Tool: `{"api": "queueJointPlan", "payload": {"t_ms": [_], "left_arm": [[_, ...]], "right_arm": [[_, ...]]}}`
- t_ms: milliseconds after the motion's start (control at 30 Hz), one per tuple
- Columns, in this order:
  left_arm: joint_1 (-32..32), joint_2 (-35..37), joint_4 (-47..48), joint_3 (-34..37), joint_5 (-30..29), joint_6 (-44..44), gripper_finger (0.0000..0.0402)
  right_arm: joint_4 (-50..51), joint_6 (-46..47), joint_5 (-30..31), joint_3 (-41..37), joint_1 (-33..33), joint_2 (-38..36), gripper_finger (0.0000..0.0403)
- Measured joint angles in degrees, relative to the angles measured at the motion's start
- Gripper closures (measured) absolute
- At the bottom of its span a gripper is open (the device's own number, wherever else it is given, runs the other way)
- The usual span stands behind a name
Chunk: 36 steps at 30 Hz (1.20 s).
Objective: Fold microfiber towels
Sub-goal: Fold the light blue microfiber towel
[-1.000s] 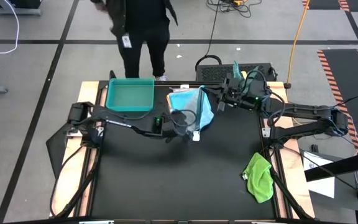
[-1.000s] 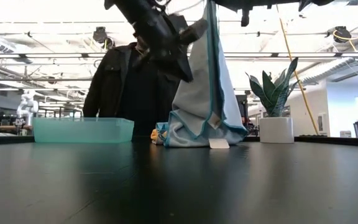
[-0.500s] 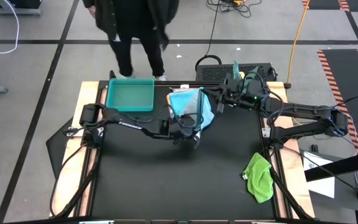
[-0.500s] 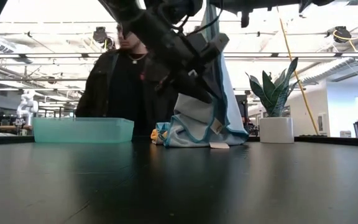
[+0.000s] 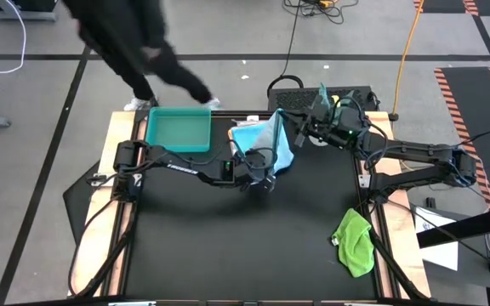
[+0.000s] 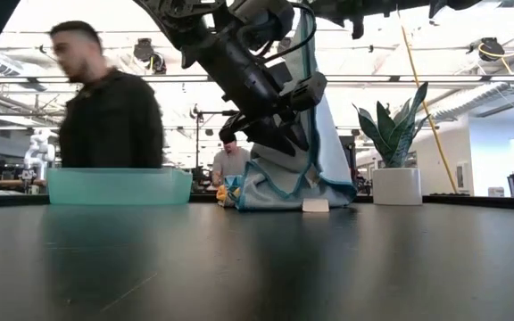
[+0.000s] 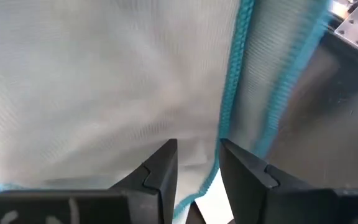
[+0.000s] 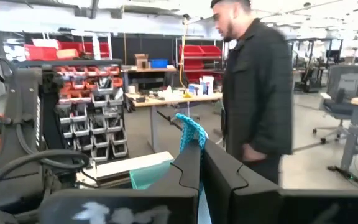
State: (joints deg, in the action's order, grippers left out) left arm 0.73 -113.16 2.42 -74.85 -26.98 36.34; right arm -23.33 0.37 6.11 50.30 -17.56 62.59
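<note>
**Non-task items in view**

Teal tray (image 5: 178, 130) sits at table's far left corner, rigid, rectangular; in low view it's a translucent tub (image 6: 119, 185) on the black table (image 5: 228, 246). Person in dark jacket (image 5: 134, 47) walking past behind the table, blurred. 2nd person (image 6: 232, 165) seated farther back in room. Potted plant (image 6: 396, 143) in white pot, right bkgd. Orange cable (image 5: 408, 38) and black cables on floor. Parts bins rack (image 8: 86, 118) w/ red bins behind.

No writing, label, brand, number or sign can be read in these views except the white brand lettering on the left arm. The small white tag (image 6: 315, 205) on the hanging towel (image 6: 315, 134) looks blank.
</note>
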Motion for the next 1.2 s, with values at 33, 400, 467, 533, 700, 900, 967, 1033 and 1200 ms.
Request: {"api": "queueJointPlan", "payload": {"t_ms": [33,400,467,533,700,900,967,1033,1200], "left_arm": [[0.00,0.01,-0.32,0.00,-0.04,0.07,0.0282],[-2.58,-0.31,2.01,0.02,1.05,-0.66,0.0282],[-2.62,-0.27,2.17,0.00,0.60,-1.50,0.0282],[-2.61,-0.26,1.85,0.00,-1.20,-2.97,0.0282],[-2.36,-1.32,-0.93,-0.11,-2.45,-4.49,0.0282],[-2.75,-3.38,-2.88,-0.37,-1.21,-5.34,0.0282],[-2.80,-3.19,-2.14,-0.47,-2.25,-6.23,0.0282],[-2.76,-3.24,-1.52,-0.43,-3.30,-7.30,0.0282],[-2.23,-4.54,-4.07,-0.50,-4.13,-7.61,0.0282]], "right_arm": [[-0.30,-0.01,-0.10,0.00,0.00,0.00,0.0403],[-1.71,-0.42,-0.44,-0.04,-0.46,0.90,0.0403],[-1.73,-0.42,-0.45,-0.04,-0.46,0.87,0.0403],[-1.71,-0.42,-0.49,-0.04,-0.46,0.87,0.0403],[-1.71,-0.27,-0.59,-0.04,-0.46,0.87,0.0403],[-1.48,0.41,-0.59,-0.04,-0.46,1.02,0.0403],[-1.56,0.43,-0.62,-0.04,-0.46,1.07,0.0403],[-1.56,0.43,-0.62,-0.04,-0.46,1.07,0.0403],[-1.37,0.86,-0.62,-0.04,-0.46,1.07,0.0403]]}}
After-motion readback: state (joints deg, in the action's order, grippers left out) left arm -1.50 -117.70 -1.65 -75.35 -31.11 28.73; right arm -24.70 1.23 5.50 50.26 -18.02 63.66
